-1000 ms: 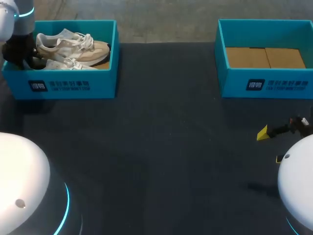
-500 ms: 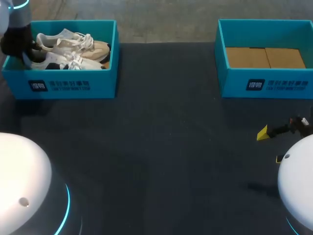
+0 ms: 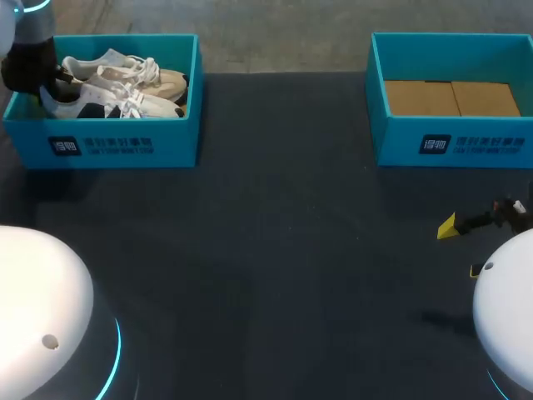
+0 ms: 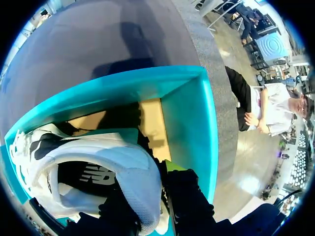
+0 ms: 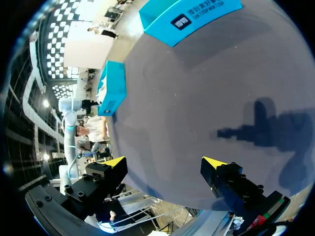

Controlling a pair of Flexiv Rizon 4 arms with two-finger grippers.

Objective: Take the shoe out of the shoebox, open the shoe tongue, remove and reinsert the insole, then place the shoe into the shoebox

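Note:
Two pale sneakers lie in the teal shoebox (image 3: 125, 146) at the far left. My left gripper (image 3: 43, 83) is at the box's left end, shut on the heel of the nearer white shoe (image 3: 108, 102), which is raised at the heel. The other shoe (image 3: 125, 73) lies behind it. In the left wrist view the black fingers (image 4: 184, 196) pinch the white heel collar (image 4: 133, 172) over the box's inner wall (image 4: 189, 123). My right gripper (image 3: 460, 248) hovers open above the table at the right, nothing between its yellow tips (image 5: 165, 162).
A second teal box (image 3: 454, 142) with a bare cardboard floor stands at the far right. In the right wrist view both boxes (image 5: 189, 17) (image 5: 112, 88) lie ahead of the gripper across the dark tabletop (image 3: 275, 250).
My left gripper has risen a little with the nearer shoe's heel, so that shoe now sits higher in the box. The right arm has not moved.

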